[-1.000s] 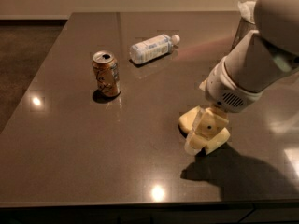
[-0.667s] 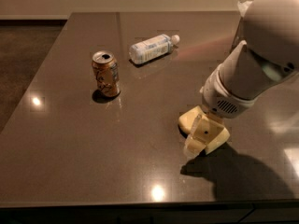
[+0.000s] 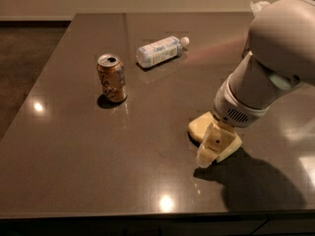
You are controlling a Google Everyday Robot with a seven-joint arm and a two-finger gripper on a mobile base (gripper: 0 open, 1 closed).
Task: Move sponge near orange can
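**Three things on the dark table, and the arm down over one of them**

From the one camera view, the brown polished table fills most of the scene, with light glints on its near edge and left side. The orange can stands upright left of the middle, its silver top open. Beyond it, farther back and a little right, a clear plastic bottle with a white label lies on its side, cap pointing right. Can and bottle are near each other but not touching.

The sponge lies flat on the table at the right, nearer than the can and well apart from it, with only bare tabletop between the two. The big white arm comes in from the upper right and covers the sponge's far right part. The gripper is down right at the sponge, its cream tip overlapping the sponge's near side and almost the same colour. I cannot tell how far it is open, or whether it has hold of the sponge. A dark shadow spreads on the table to the near right of it.
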